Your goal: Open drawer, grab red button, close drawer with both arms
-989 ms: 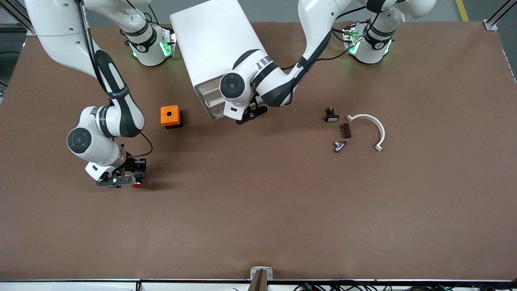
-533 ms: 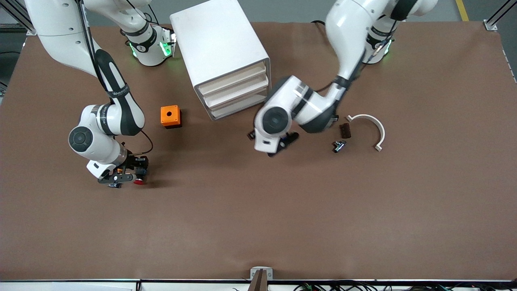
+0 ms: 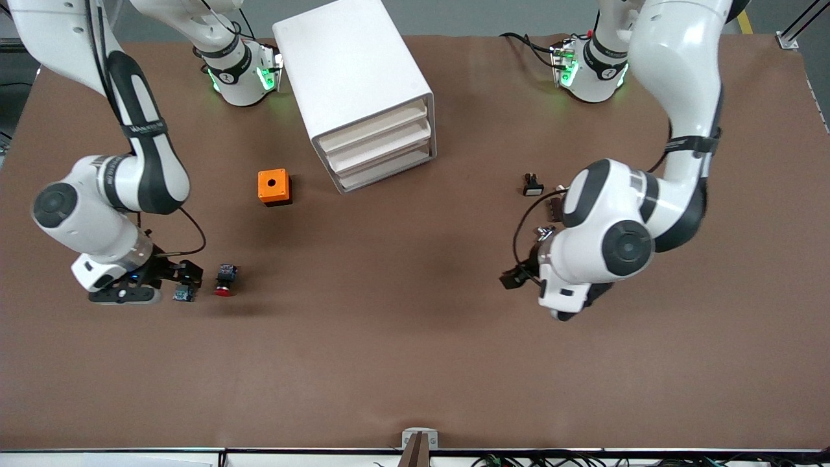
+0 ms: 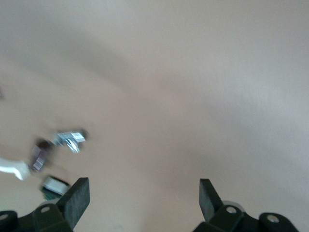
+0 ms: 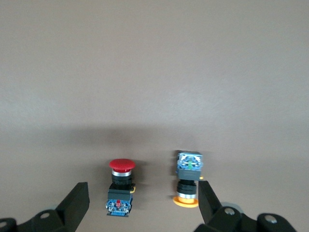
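the red button (image 3: 224, 281) lies on the tabletop (image 3: 402, 350) lower left, beside the spread right claw (image 3: 176, 285); the left claw (image 4: 144, 199) hangs spread lower right.

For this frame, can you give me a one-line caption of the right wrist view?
Open right gripper above the brown table, the red button and a yellow button lying side by side, apart.

Button (image 3: 224, 280) released; both arms withdrawn.
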